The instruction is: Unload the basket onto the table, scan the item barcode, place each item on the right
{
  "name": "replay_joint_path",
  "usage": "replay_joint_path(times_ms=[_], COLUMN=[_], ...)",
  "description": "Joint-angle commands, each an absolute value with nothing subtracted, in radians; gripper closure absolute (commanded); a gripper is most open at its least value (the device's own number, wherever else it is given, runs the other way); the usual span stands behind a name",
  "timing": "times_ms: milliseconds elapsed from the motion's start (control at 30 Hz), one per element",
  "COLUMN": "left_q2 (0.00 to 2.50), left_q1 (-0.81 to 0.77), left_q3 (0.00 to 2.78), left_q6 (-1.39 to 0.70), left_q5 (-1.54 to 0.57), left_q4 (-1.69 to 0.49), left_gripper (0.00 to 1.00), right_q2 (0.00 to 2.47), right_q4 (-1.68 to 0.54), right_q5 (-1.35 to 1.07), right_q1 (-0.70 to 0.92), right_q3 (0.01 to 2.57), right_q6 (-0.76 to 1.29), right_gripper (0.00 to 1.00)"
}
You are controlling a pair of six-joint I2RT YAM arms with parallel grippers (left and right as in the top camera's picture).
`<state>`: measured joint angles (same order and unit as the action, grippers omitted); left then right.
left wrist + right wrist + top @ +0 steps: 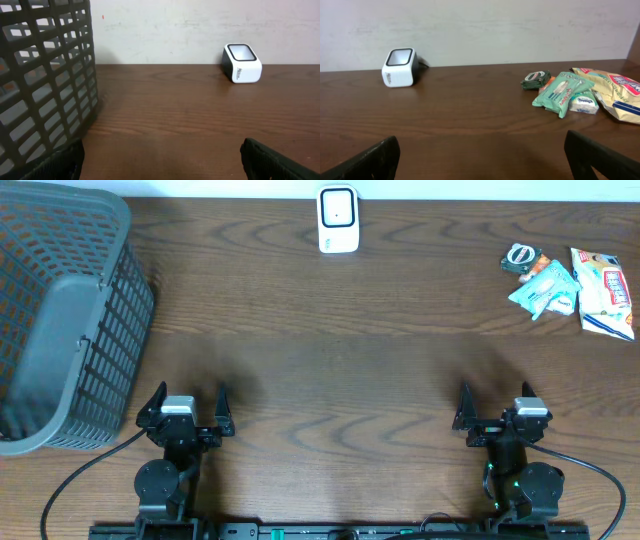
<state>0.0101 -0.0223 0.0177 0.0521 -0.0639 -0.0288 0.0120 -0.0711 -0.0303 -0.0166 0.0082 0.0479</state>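
Jaws on your left gripper [190, 392] and right gripper [496, 398] stood spread wide, holding nothing, both near the front edge of the table [330, 350]. You had the snack packet [603, 290] lying at the far right corner, touching a green packet [545, 288], with a small dark item [520, 257] just beside them. The white scanner [338, 218] stood at the middle of the far edge, well apart. A grey basket [120, 330] stood at your left.

basket [120, 330]: 1 | scanner [338, 220]: 1 | snack bag [603, 292]: 1 | small packets [540, 285]: 3 | small round item [519, 257]: 1
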Motion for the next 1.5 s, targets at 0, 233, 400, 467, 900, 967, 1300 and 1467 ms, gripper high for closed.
replay_joint_path(times_ms=[0, 233, 400, 467, 900, 967, 1300, 1467], left_q2=[0.002, 0.002, 0.002, 0.002, 0.002, 0.002, 0.002, 0.002], left_q1=[-0.017, -0.017, -0.017, -0.017, -0.017, -0.017, -0.017, -0.017], left_q3=[0.004, 0.004, 0.004, 0.004, 0.004, 0.004, 0.004, 0.004], left_q6=[0.044, 0.044, 0.044, 0.044, 0.029, 0.029, 0.029, 0.029], left_q5=[-0.058, -0.058, -0.058, -0.058, -0.058, -0.059, -0.059, -0.059], left_q4=[-0.071, -0.072, -0.072, -0.072, -0.071, -0.070, -0.069, -0.069], left_gripper=[0.02, 0.02, 0.02, 0.02, 0.02, 0.03, 0.02, 0.02], right_q2=[0.006, 0.006, 0.006, 0.006, 0.006, 0.006, 0.006, 0.006], right_q4=[-0.075, -0.075, -0.075, -0.075, -0.075, -0.075, -0.075, -0.075], right_q5=[-0.029, -0.029, -0.029, -0.029, -0.029, -0.029, -0.029, -0.029], right_q1=[-0.021, -0.021, -0.021, -0.021, -0.021, -0.021, -0.021, -0.021], right_q3=[0.006, 0.006, 0.006, 0.006, 0.006, 0.006, 0.006, 0.006], right_q6=[0.051, 0.051, 0.051, 0.051, 0.051, 0.051, 0.051, 0.051], right_gripper=[0.01, 0.01, 0.01, 0.01, 0.01, 0.01, 0.01, 0.01])
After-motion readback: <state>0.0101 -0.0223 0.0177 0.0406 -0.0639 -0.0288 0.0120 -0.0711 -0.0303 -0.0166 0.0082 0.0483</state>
